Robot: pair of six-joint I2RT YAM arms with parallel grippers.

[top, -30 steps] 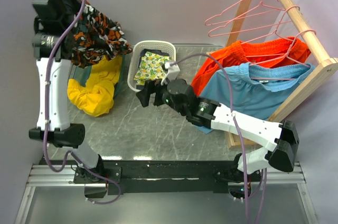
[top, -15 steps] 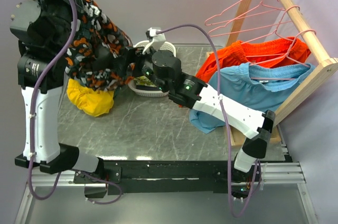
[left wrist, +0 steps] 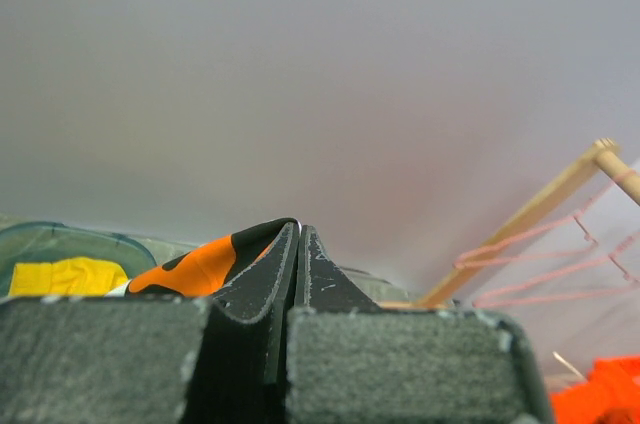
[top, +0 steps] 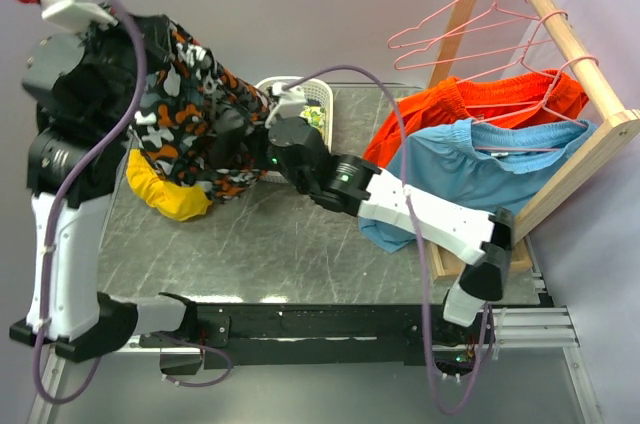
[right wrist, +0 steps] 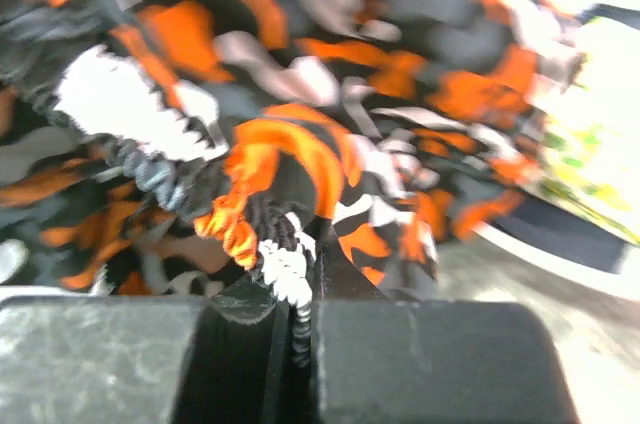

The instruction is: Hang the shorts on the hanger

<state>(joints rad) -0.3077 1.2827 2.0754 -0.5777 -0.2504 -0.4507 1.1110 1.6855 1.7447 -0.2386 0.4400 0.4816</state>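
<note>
From above, the camouflage shorts [top: 190, 94] hang in the air over the far left corner of the table [top: 270, 244], draped from the raised left arm [top: 70, 94]. The right arm [top: 400, 206] reaches across into their lower edge. The jaws of both arms are buried in the cloth in this view. The shorts cover part of a yellow garment [top: 165, 196], and the right arm hides most of a white basket [top: 312, 94]. Pink wire hangers [top: 470, 19] hang on the wooden rack [top: 570, 39] at the right edge, above orange shorts [top: 470, 102] and light-blue shorts [top: 490, 172].

In the left wrist view, the left gripper [left wrist: 297, 244] has its jaws pressed together on a thin orange-and-black fold of the shorts. The rest of the garment is cut off below the frame.

The right wrist view is blurred. The right gripper [right wrist: 300, 279] has its jaws closed on the bunched waistband of the shorts, which fill nearly the whole frame.
</note>
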